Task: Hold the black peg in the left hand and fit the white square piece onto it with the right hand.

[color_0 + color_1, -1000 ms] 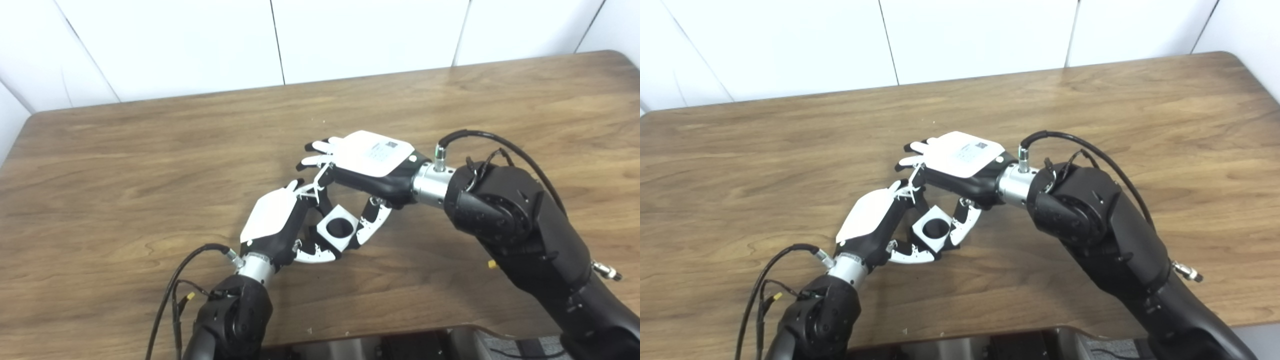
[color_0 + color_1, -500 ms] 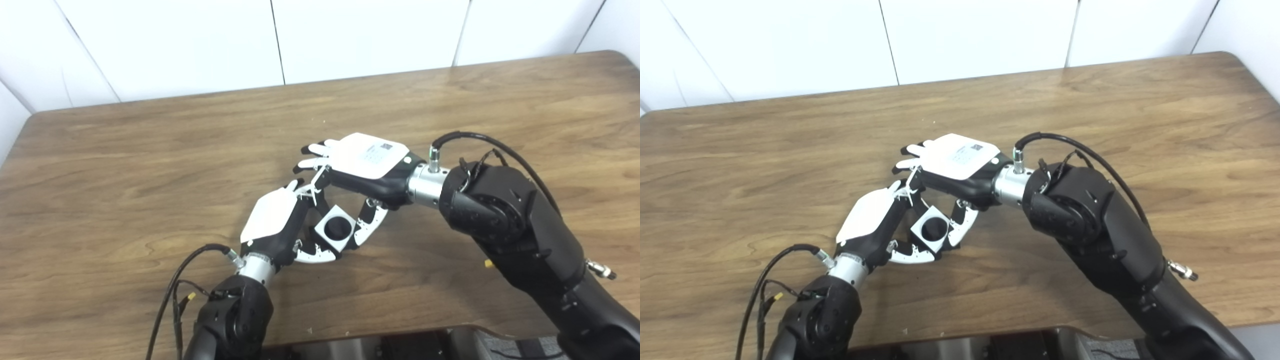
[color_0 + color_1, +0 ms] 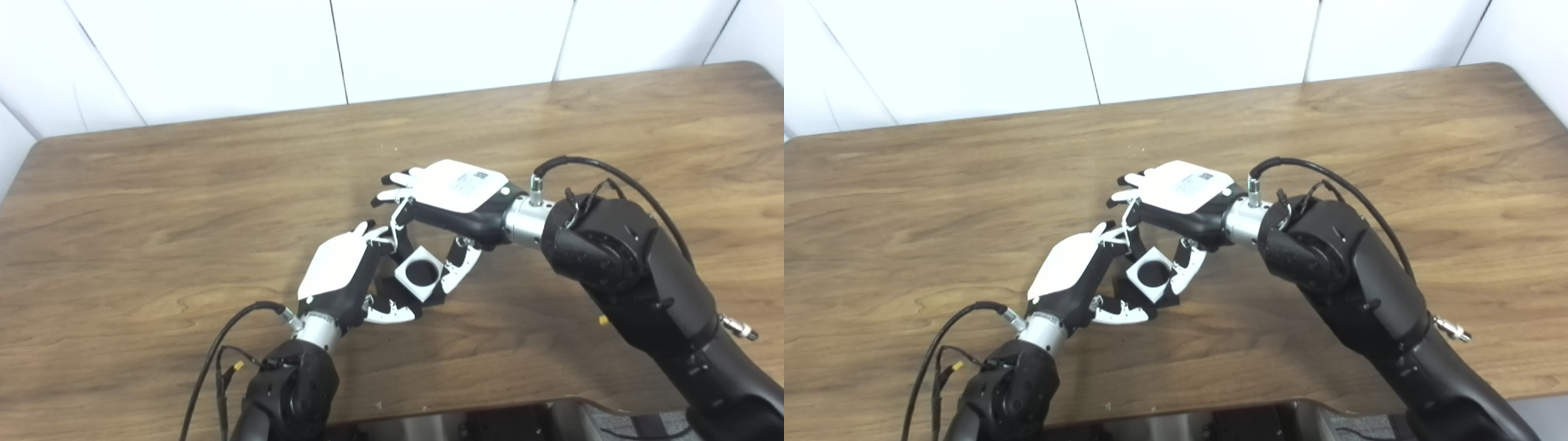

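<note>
- my right hand (image 3: pixel 456 199) sits just above the middle of the table, its white back plate facing up, fingers and thumb curled down and clamped on the white square piece (image 3: pixel 419 273).
- the right thumb (image 3: pixel 460 269) presses the piece's right edge; the fingers (image 3: pixel 398 214) reach over its far side, so i read this as a pinch across the piece.
- the white square piece is a small flat-topped block with a large round hole in the middle; the hole reads solid black from both eyes, and i cannot tell whether that is the peg's end or just shadow.
- it sits tilted, one corner pointing toward me, held between the two hands.
- my left hand (image 3: pixel 1072 272) comes up from the lower left, white back plate toward the camera, fingers wrapped around something dark under the piece.
- the black peg (image 3: pixel 1127 293) shows only as dark slabs below and beside the white piece, between the left thumb (image 3: pixel 1118 313) and the block; its shape is mostly hidden.
- the fingertips of both hands meet just above the piece.
- all around is the wooden table (image 3: pixel 153 202), with white wall panels (image 3: pixel 1182 43) behind its far edge.
</note>
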